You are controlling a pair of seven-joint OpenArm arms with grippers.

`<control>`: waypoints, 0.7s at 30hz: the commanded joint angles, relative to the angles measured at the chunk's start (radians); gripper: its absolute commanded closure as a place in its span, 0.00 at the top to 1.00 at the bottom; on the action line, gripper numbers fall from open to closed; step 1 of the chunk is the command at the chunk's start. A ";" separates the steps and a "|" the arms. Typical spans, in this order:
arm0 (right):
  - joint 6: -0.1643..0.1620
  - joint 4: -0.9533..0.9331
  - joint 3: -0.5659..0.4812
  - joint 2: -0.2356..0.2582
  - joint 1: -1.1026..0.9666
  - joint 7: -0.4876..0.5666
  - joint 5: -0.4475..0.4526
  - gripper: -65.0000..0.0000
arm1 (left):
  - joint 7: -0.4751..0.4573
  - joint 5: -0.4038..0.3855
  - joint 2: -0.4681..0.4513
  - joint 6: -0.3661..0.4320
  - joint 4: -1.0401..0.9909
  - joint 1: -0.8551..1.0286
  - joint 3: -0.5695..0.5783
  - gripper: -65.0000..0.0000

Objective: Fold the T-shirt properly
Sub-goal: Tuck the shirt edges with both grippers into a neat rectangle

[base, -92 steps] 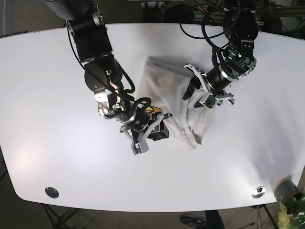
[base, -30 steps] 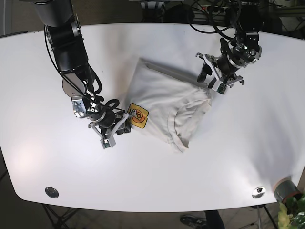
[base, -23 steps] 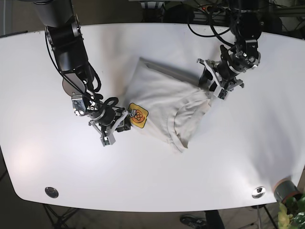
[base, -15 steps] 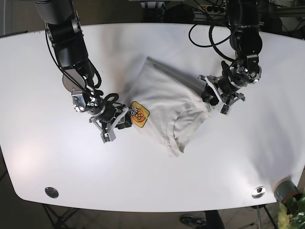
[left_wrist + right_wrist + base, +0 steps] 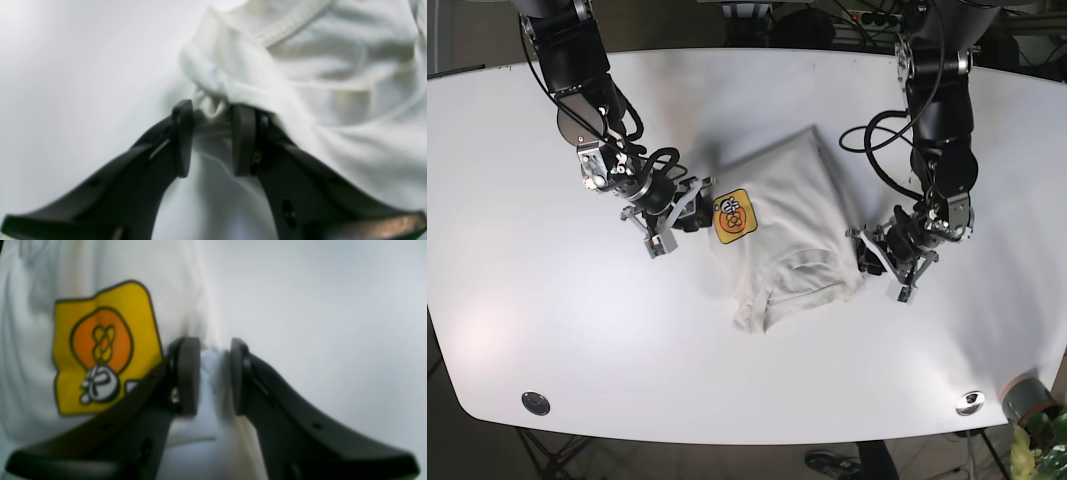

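Rotated and dragged since earlier, the T-shirt point(image 5: 782, 235) is pinched at 2 edges by the left gripper point(image 5: 210, 136) and right gripper point(image 5: 215, 376); soft, limp cloth.

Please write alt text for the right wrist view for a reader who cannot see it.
The right gripper pinches the edge of a white T-shirt between dark fingers, beside its yellow and orange cartoon patch, on a white table.
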 commanded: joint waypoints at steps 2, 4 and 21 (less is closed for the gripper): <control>0.010 0.083 0.002 -0.003 -0.023 -0.029 0.007 0.23 | -0.085 -0.017 -0.010 -0.001 -0.085 -0.088 0.070 0.27; 0.005 0.126 0.002 -0.008 -0.056 -0.036 0.006 0.23 | -0.101 -0.018 -0.008 -0.001 -0.124 -0.126 0.106 0.30; -0.093 0.207 0.002 -0.049 -0.135 -0.038 0.007 0.23 | -0.099 -0.018 -0.047 -0.001 -0.087 -0.194 0.113 0.35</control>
